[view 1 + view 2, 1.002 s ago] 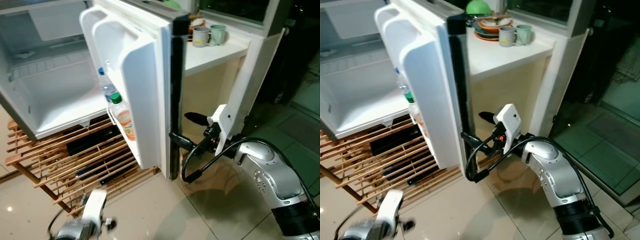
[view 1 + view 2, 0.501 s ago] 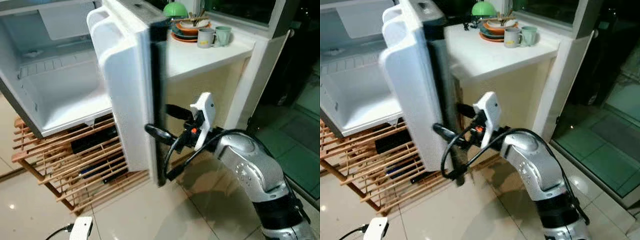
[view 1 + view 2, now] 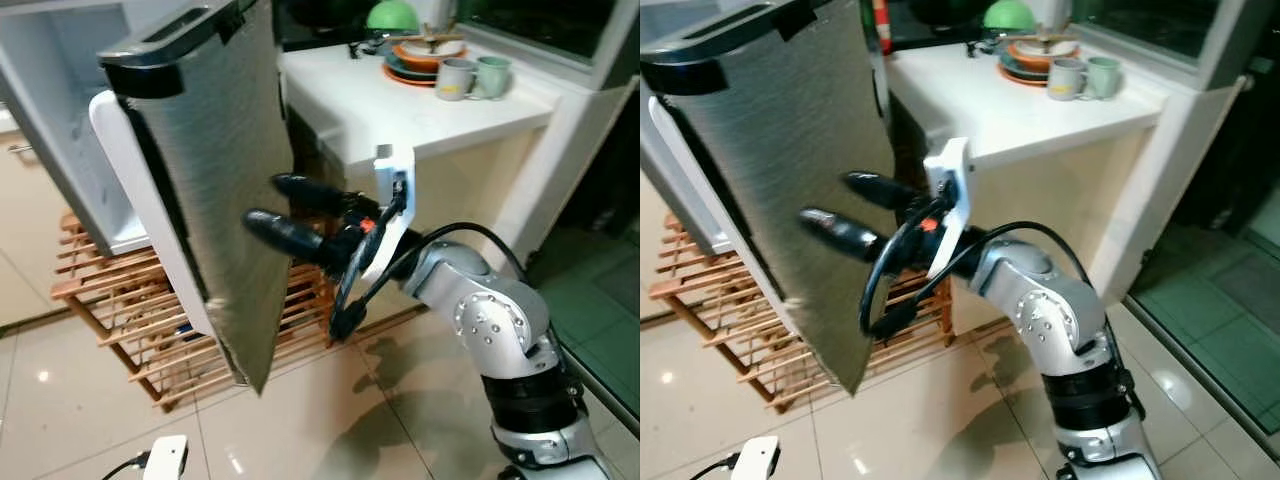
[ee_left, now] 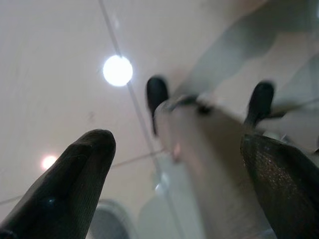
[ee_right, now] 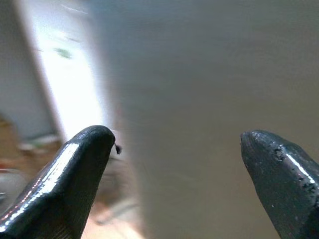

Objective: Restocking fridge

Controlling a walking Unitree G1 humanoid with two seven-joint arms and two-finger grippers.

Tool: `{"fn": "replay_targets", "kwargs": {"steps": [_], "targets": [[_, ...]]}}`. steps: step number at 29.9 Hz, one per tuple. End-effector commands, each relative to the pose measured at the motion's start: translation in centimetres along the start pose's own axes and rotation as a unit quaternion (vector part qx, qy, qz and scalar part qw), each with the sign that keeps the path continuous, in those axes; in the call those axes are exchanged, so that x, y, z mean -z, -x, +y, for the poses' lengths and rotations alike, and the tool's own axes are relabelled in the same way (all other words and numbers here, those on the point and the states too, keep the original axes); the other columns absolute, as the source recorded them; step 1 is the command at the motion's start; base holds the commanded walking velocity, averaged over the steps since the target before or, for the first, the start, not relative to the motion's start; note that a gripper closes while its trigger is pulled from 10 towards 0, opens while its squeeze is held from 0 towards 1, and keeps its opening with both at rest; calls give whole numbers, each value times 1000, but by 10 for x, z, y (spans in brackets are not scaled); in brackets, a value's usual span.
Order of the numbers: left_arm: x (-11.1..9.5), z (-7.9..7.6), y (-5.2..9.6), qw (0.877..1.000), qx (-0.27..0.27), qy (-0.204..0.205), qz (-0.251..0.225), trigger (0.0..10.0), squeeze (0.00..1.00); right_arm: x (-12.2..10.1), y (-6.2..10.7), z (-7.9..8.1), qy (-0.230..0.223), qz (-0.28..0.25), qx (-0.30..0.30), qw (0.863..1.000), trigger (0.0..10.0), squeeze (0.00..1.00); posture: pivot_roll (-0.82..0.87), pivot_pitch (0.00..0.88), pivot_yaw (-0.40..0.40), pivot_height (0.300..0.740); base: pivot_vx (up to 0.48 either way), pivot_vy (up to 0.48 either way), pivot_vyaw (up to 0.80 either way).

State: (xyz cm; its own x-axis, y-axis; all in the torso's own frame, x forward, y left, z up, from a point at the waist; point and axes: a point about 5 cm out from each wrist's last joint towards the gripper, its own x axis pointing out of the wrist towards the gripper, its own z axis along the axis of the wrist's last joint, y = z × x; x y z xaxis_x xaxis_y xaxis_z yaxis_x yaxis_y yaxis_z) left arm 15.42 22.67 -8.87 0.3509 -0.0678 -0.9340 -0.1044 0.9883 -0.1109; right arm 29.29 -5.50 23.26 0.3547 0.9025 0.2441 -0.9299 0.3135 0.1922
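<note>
Right eye view: fridge door (image 3: pixel 780 190) mid-swing toward closed, right hand (image 3: pixel 845 205) against its steel outer face.

Step in hand, judged: shutting the fridge. To do it well, keep both fingers flat on the panel below mid-height, push steadily toward 10 o'clock, and keep the dangling black cable (image 3: pixel 885 300) away from the door's lower corner so it does not snag. Pose: right arm (image 3: pixel 1035 300) reaches from 5 o'clock across to 9 o'clock, elbow bent, wrist level; right hand spread open, gripping nothing, fingertips at or just off the door face. Left hand (image 4: pixel 179 174) hangs idle over the tiled floor (image 4: pixel 60 45), fingers apart, empty. Fridge cabinet edge (image 3: pixel 60 150) at 10 o'clock behind the door; wooden rack (image 3: pixel 130 320) beneath it. Counter (image 3: pixel 990 100) at 12 o'clock, carrying two mugs (image 3: pixel 1085 77) and stacked dishes (image 3: pixel 1035 55), well apart from the hand.
</note>
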Motion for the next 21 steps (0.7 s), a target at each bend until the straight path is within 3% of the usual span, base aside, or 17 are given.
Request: {"fn": "replay_targets", "kwargs": {"steps": [1,3,7,9,15,18,21], "targets": [[-32,-4,2,997,-1,2,-74,10000,0,9,11,-20,17,19,76,997,10000,0,-82,0,27,740,0,0,0],[-51,-8,4,993,-1,-5,-116,10000,0,17,19,-35,25,32,140,989,10000,0,-81,0,26,740,0,0,0],[-88,-28,11,979,26,-44,-196,10000,0,37,42,-63,31,65,269,961,10000,0,-73,0,20,740,0,0,0],[-93,-23,16,975,53,-56,-210,10000,0,45,52,-68,33,73,292,953,10000,0,-75,0,26,740,0,0,0],[-86,-20,16,975,87,-78,-189,10000,0,57,58,-71,44,91,312,945,10000,0,-75,0,36,740,0,0,0],[-68,-13,9,987,58,-80,-130,10000,0,62,46,-67,46,84,297,950,10000,0,-75,0,38,740,0,0,0],[-60,-9,8,989,45,-81,-113,10000,0,62,40,-65,50,80,290,952,10000,0,-79,0,43,740,0,0,0]]}}
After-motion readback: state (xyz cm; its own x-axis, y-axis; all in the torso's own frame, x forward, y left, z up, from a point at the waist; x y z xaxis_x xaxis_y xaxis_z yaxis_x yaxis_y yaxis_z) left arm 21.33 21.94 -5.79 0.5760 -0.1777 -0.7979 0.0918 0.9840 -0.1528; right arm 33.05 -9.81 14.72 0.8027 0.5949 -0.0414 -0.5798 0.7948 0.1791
